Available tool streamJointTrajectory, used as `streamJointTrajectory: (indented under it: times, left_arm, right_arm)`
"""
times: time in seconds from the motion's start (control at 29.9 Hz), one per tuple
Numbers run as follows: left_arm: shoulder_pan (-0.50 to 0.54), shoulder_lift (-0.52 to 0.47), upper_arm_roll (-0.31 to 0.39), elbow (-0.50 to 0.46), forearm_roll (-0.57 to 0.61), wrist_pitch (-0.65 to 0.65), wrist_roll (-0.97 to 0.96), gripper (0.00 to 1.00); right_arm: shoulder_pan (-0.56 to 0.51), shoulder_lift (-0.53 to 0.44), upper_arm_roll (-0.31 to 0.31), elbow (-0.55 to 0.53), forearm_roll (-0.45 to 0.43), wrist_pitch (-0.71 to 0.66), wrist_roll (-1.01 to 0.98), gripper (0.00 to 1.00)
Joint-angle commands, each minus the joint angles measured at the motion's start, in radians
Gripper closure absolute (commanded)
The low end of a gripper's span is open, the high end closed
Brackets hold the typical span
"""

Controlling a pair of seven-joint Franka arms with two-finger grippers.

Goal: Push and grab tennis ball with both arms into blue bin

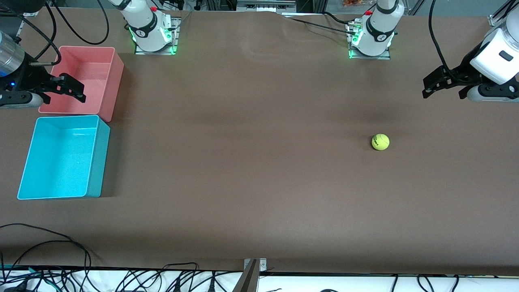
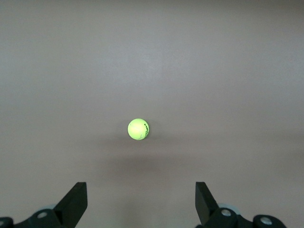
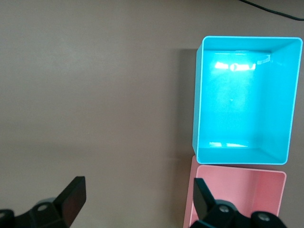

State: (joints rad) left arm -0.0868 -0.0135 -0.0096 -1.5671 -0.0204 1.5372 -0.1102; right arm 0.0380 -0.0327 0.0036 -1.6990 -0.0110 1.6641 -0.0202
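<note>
Front view: we saw the fuzzy yellow-green tennis ball [image 1: 380,142] lying alone, well apart from the cyan-blue rectangular plastic bin [image 1: 97,162]; our left gripper [image 1: 445,86] and right gripper [image 1: 67,88], seemingly airborne, gaped empty.

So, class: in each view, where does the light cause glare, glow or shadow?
Front view: soft arm shadows on the table above the tennis ball. Left wrist view: the ball glows overexposed, its shadow just beneath. Right wrist view: bright glare patches on the blue bin floor.

robot lab | bolted arm bases [image 1: 153,38] | brown bench [image 1: 259,182] | loose cables [image 1: 121,280]
</note>
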Motion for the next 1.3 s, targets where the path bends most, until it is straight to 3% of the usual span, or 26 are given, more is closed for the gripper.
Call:
streamJointTrajectory:
  times: [0.0, 1.27]
  left_arm:
    - [0.001, 0.043, 0.005, 0.073, -0.01, -0.017, -0.003, 0.0]
    - [0.002, 0.07, 0.01, 0.104, -0.01, -0.015, -0.005, 0.0]
  right_arm:
    - [-0.001, 0.005, 0.004, 0.016, 0.003, -0.007, -0.004, 0.0]
    - [-0.001, 0.005, 0.004, 0.018, 0.003, -0.004, -0.006, 0.0]
